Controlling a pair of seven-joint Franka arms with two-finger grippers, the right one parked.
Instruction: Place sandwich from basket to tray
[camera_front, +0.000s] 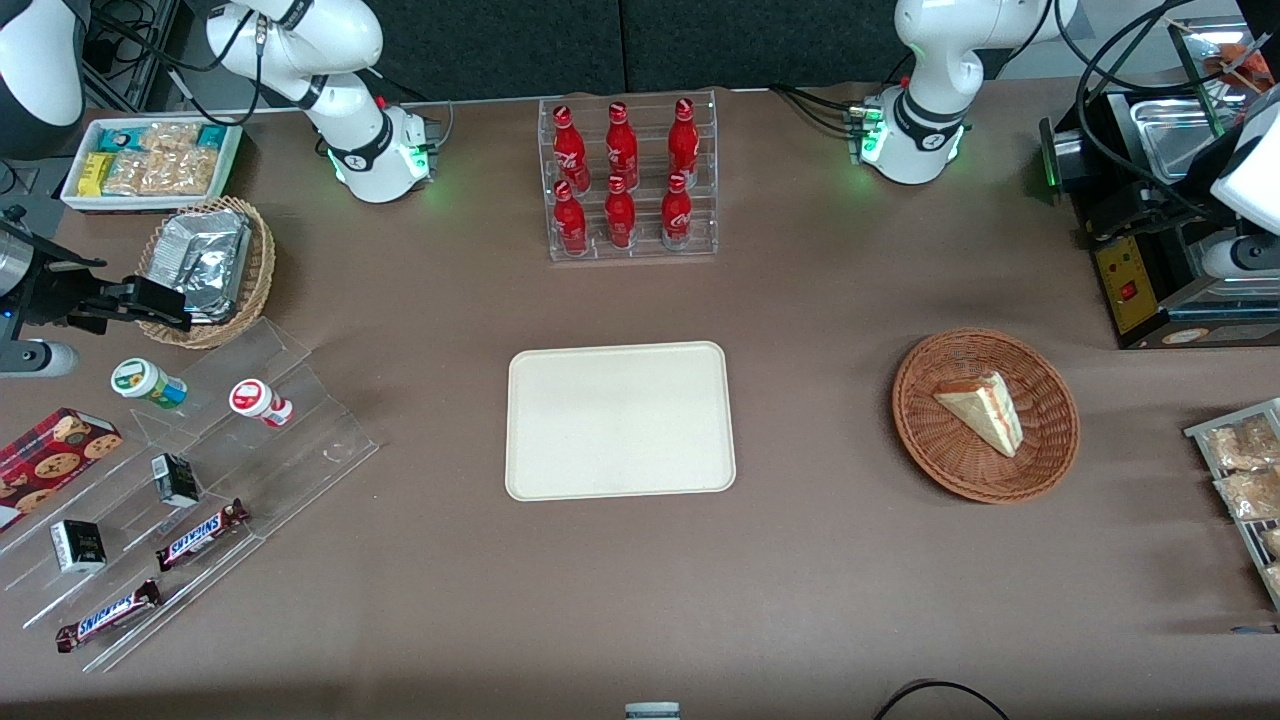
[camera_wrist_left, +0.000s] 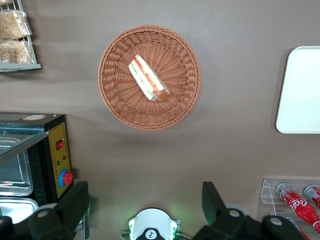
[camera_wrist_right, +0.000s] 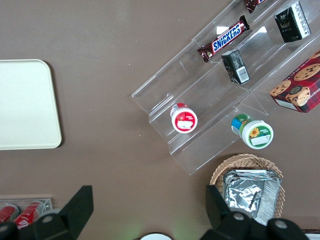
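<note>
Starting at the parked arm's end of the worktop (camera_front: 420, 620), we see a tan wicker basket of foil packets (camera_front: 205, 268). Nearer the front camera than it stands a clear stepped shelf (camera_front: 290, 440) carrying Snickers bars (camera_front: 200, 533) and small cups. At the middle, a clear rack of red bottles (camera_front: 632, 180) stands far from the camera, and the tray (camera_front: 620, 420) lies flat on the worktop nearer the camera than the rack, with its cream surface bare. Toward the working arm's end, well apart from the tray, sits the basket (camera_front: 915, 425), round and reddish-brown. The sandwich (camera_front: 983, 408) lies inside it near the middle, resting on the weave, with red and green filling showing along its cut edge. Farther from the camera than the basket stands a black appliance (camera_front: 1135, 270) with a yellow control panel. At the worktop's very end there is a wire rack of snack packets (camera_front: 1240, 470). The left arm's gripper (camera_wrist_left: 144, 192) hangs high over the worktop, well apart from the basket and over ground farther from the front camera than it. Its two dark fingers (camera_wrist_left: 75, 200) are spread wide with nothing between them.
</note>
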